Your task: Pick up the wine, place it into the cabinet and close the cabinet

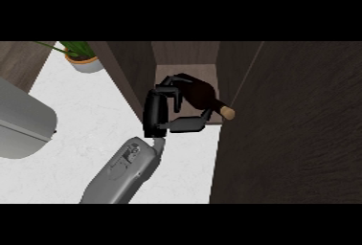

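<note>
White marble counter (78, 124) fills the left of the head view, with a grey appliance (21, 122) at its left edge and a potted plant (81, 57) at the back. Dark wood cabinet (297, 134) takes up the right side; its open bay (184, 60) sits between a left wall (130, 72) and a right wall, with the open door's broad face to the right.

One hand (159, 107) shows, on a grey forearm (120, 177) rising from the lower edge; which arm it is I cannot tell for sure, though I take it for the left. Its fingers (170, 83) curl over the wine (201, 95) from the far side and the thumb (187, 123) closes under it, so the bottle is pinched between them. The wine lies tilted at the mouth of the bay, neck and cork (228, 112) pointing toward the door side, body just inside.

Risks, as I judge them: the cork is near the right wall's edge and could catch on it as the bottle goes deeper; the hand is close to the left wall, leaving little side room. Let go while tilted, the bottle may roll out. Free space lies only straight back into the bay and out over the counter.
</note>
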Controlling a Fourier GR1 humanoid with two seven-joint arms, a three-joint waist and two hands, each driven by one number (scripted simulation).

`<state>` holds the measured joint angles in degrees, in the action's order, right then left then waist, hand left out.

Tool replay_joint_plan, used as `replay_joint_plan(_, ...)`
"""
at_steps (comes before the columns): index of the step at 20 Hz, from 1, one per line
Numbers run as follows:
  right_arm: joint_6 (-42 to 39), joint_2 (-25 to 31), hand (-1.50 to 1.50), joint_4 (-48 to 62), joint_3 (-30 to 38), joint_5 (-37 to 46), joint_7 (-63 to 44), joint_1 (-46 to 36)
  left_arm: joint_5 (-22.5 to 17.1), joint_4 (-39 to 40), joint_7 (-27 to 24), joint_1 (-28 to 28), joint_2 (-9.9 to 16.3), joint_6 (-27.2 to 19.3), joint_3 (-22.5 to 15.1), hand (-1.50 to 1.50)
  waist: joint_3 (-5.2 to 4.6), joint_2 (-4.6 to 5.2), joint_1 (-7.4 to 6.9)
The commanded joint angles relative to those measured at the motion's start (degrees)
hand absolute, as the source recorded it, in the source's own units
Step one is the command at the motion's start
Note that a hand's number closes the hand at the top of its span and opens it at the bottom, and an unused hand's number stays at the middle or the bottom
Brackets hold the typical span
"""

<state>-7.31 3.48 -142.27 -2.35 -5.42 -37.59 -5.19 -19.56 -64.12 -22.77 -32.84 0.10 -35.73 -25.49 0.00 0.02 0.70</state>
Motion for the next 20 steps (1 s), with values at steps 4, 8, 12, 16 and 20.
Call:
replay_joint_plan(4, 0.19, 0.17, -1.5, -4.39, 1.16, -4.11, -1.96, 0.34, -1.93, 6.07, -2.11, -4.95, 0.87, 6.33, 8.49, 1.5, 0.0, 0.02, -0.13)
replay_joint_plan(8, 2.06, -0.68, -1.5, -6.59, -0.4, -2.56, -4.75, -0.14, -1.25, 7.56, 0.44, -5.2, 2.27, 7.14, 8.72, 1.5, -0.01, -0.07, -0.27)
replay_joint_plan(12, -1.51, 0.66, -1.5, -5.73, 3.02, -8.54, -0.62, 3.5, -3.57, 14.41, -2.2, -9.53, 0.08, 9.44, 10.57, 1.5, 0.04, 0.07, 0.27)
replay_joint_plan(16, 1.56, -1.12, -1.5, -8.01, -2.0, -2.99, -4.18, 1.93, -5.92, 19.32, -2.59, -12.41, -0.07, 9.09, 10.93, 1.5, -0.01, 0.09, 0.54)
replay_joint_plan(20, 0.53, -3.37, -1.5, -7.44, -6.24, 0.11, 0.47, 7.12, -3.6, 26.32, -2.37, -17.78, -0.08, 8.19, 12.88, 1.5, 0.01, 0.17, 0.93)
